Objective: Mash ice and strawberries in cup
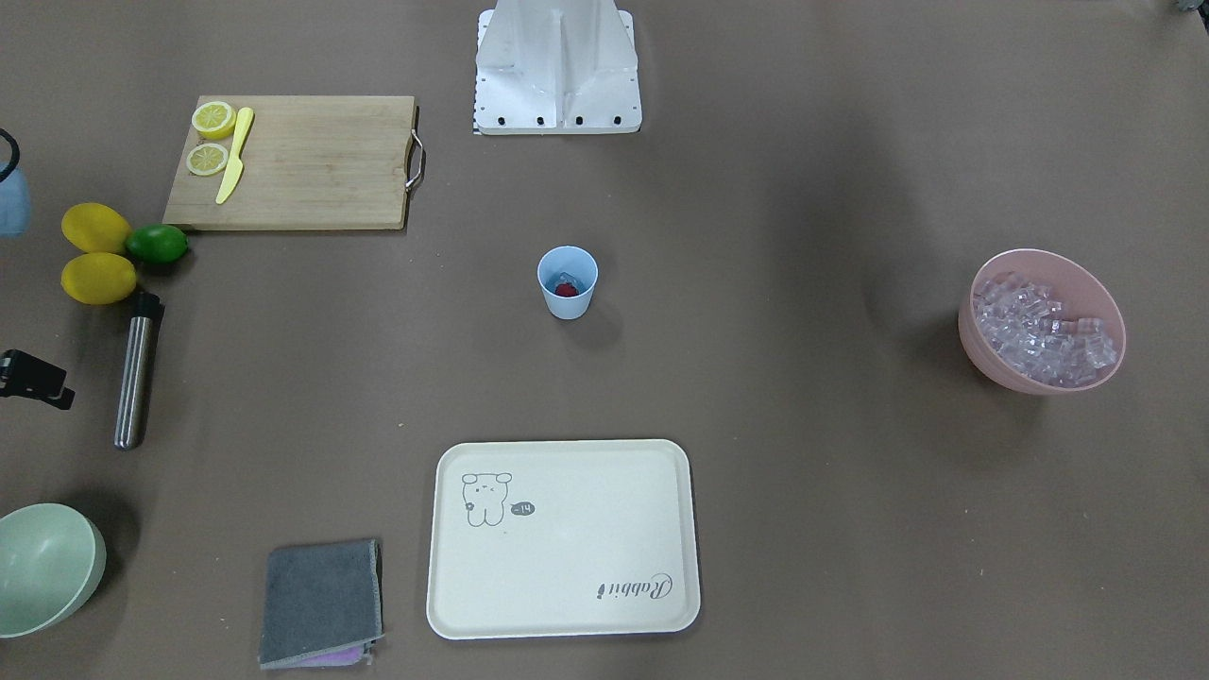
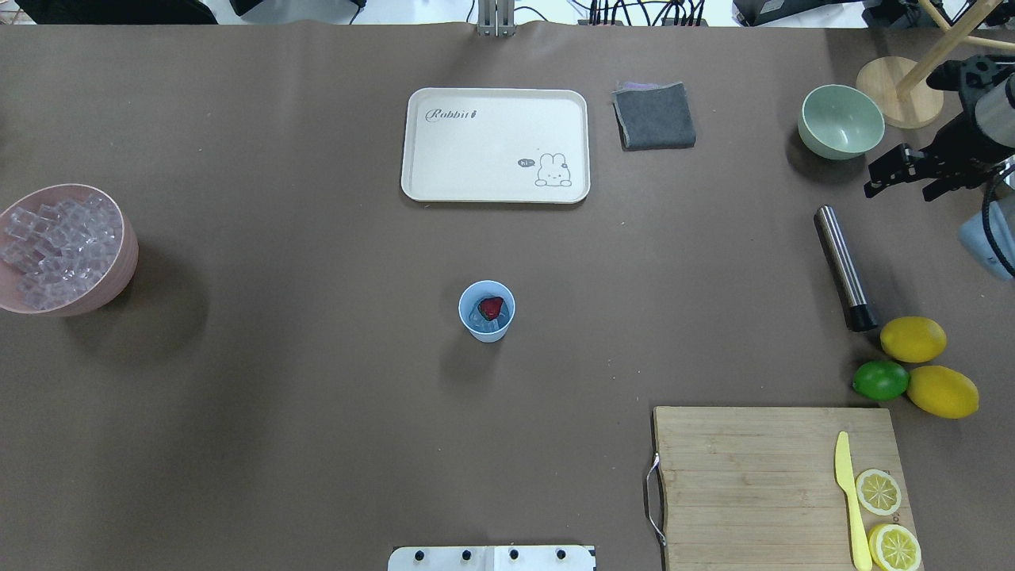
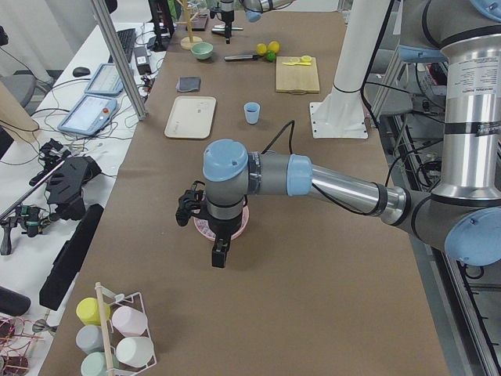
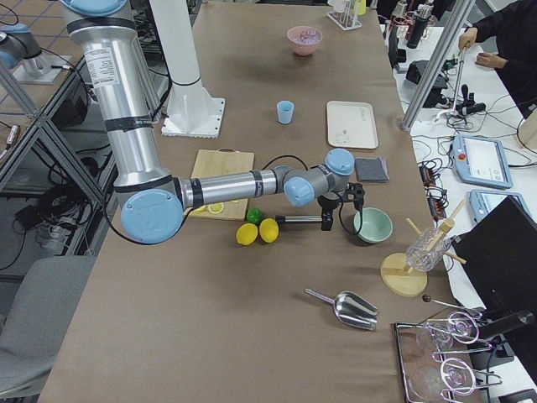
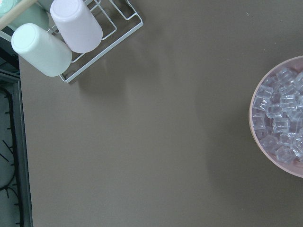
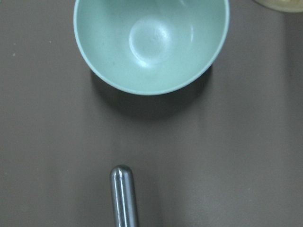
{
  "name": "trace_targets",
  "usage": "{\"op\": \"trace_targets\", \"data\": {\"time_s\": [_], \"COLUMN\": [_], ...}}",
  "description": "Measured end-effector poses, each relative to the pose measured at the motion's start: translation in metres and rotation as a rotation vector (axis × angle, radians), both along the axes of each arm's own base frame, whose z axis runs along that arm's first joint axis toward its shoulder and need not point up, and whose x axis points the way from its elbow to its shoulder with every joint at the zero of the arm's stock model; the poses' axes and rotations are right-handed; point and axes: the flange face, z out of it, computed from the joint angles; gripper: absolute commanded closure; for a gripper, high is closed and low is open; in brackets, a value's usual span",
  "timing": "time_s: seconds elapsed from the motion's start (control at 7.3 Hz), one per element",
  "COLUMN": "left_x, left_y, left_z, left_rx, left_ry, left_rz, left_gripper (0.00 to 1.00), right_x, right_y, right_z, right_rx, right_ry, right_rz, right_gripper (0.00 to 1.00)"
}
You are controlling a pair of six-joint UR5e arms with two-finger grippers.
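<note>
Cup with strawberry and ice, open room around; left tool, right tool wide open.

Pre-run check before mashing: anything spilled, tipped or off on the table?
Nothing stands out: cup upright mid-table, strawberry and ice inside; pink bowl upright, no cubes spilled around it; steel rod lies flat by the lemons.

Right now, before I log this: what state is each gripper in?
Left gripper: open and empty.
Right gripper: open and empty.
</note>
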Motion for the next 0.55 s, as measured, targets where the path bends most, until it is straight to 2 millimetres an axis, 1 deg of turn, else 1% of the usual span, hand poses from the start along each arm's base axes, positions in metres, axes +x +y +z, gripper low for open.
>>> {"op": "trace_targets", "data": {"time_s": [0.14,0.27,0.41,0.55], "left_x": [-0.001,-0.002,-0.003,-0.003], "left_y": [-0.014,-0.025,-0.032,-0.036], "left_z": [0.007,0.013,0.016,0.018], "left_rx": [-0.026,-0.046,-0.056,-0.061], "left_ry": [0.006,0.009,0.012,0.015], "left_rz": [0.003,0.004,0.004,0.003], "left_gripper": [0.03,0.03,0.03,0.03], "right_x": [0.031,0.067,0.113,0.158], "right_y": [-0.004,-0.006,-0.004,0.004], "right_z": [-0.001,-0.003,-0.003,0.0], "right_rx": [0.01,0.021,0.031,0.04], "right_ry": [-0.008,0.005,0.031,0.051], "right_rz": [0.001,-0.017,-0.048,-0.082], "right_gripper": [0.0,0.0,0.0,0.0]}}
